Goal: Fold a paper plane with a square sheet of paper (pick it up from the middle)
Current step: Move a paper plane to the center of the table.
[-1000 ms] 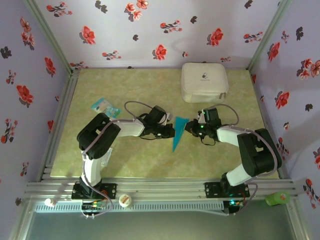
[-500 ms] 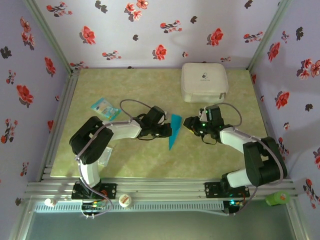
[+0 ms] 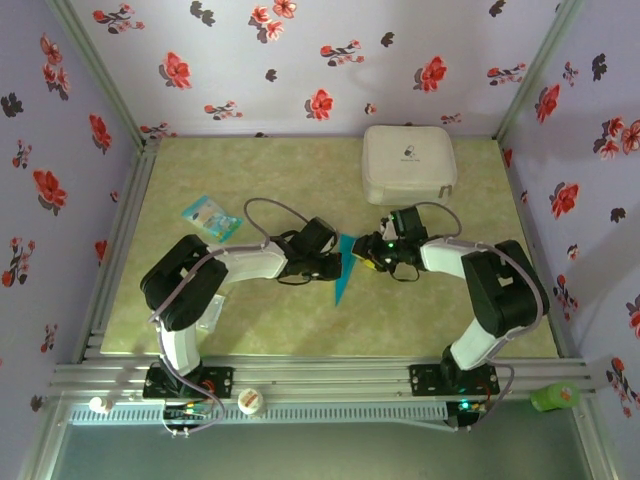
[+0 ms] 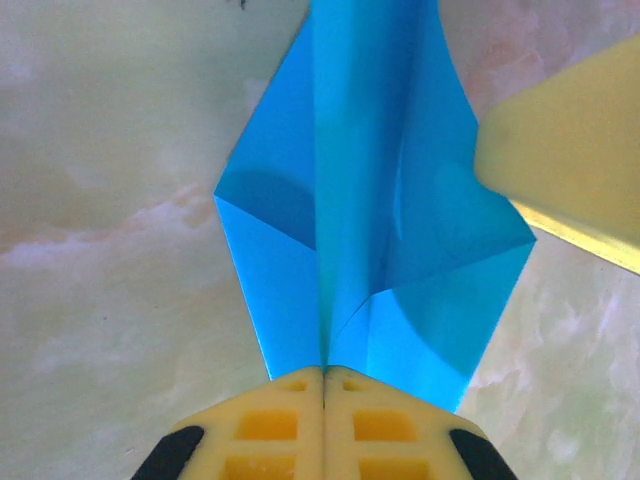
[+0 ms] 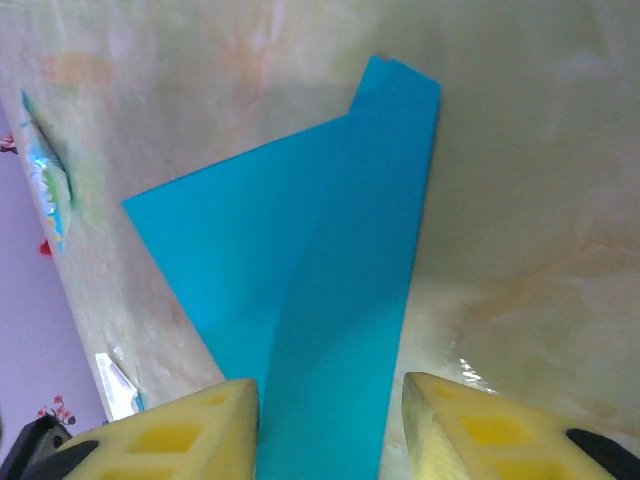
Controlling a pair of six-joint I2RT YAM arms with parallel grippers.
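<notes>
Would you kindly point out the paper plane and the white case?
paper plane (image 4: 320,200), left wrist view, on its centre crease.
white case (image 3: 408,163), top external view, middle of its lid.

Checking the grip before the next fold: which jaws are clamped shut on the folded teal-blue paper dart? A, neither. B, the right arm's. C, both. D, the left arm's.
D: the left jaws meet tightly on the folded teal-blue paper dart at its centre crease, while the right jaws stand apart on either side of it.
</notes>
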